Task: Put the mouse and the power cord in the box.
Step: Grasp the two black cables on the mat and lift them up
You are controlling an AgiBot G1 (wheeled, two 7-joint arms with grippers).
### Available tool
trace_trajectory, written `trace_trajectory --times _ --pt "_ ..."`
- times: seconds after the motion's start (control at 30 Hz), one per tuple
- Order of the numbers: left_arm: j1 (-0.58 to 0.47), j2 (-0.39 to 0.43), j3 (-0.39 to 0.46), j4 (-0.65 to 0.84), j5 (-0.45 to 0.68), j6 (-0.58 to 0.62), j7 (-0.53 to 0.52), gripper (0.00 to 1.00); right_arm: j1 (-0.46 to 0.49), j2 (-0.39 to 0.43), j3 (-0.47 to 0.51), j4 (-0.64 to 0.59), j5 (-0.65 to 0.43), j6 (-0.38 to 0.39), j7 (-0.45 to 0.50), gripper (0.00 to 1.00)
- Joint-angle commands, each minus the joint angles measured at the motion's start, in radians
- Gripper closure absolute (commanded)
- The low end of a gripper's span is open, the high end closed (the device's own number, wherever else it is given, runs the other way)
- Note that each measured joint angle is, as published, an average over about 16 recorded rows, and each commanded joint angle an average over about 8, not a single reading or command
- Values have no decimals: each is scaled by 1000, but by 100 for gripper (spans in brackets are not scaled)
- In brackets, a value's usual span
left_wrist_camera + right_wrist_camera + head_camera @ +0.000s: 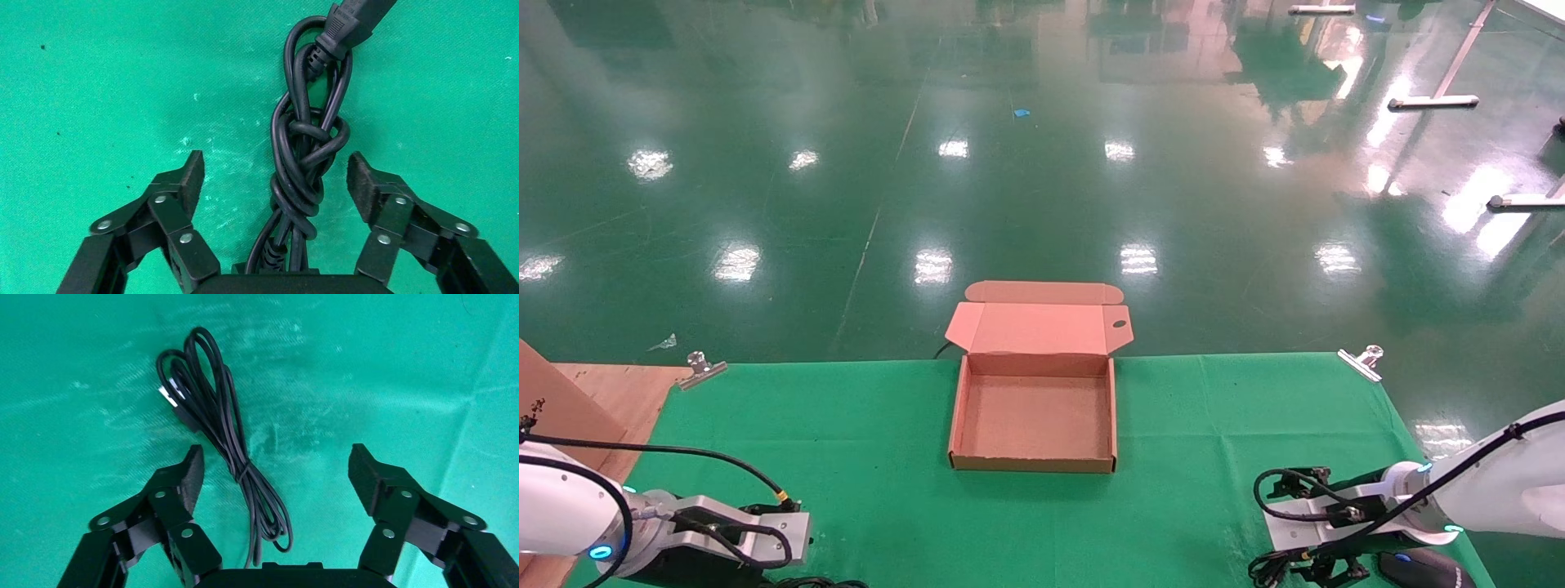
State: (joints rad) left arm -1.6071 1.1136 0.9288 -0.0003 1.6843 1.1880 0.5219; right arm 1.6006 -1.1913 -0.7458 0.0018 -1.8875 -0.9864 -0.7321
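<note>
At the near left corner of the green cloth-covered table, the left gripper hangs spread wide over the bundled black rubbery power cord, 1 pad on each side of the knotted middle and neither touching it. The chunky plug juts out past the fingertips — if the pads close on a single outer loop rather than the knot, the bundle could sag or unravel on the lift, and the plug end may catch the box wall.

In the middle, the shallow square brown cardboard box sits empty, its hinged lid standing open at the far side.

At the near right corner, the right gripper is also spread, over the mouse's thin black coiled cable. The small black oval mouse itself lies just beside that gripper — a pinch on the cable alone would leave the mouse dangling and swinging, likely to land outside the box.
</note>
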Motion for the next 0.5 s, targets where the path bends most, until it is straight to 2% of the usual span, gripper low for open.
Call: trace_trajectory --times 0.03,0.5 --pt "-1 0 0 0 1 1 0 100 0 0 1 -1 1 -3 0 100" --pt "0 -4 -1 1 -2 8 0 100 2 8 8 -2 11 -27 -5 100"
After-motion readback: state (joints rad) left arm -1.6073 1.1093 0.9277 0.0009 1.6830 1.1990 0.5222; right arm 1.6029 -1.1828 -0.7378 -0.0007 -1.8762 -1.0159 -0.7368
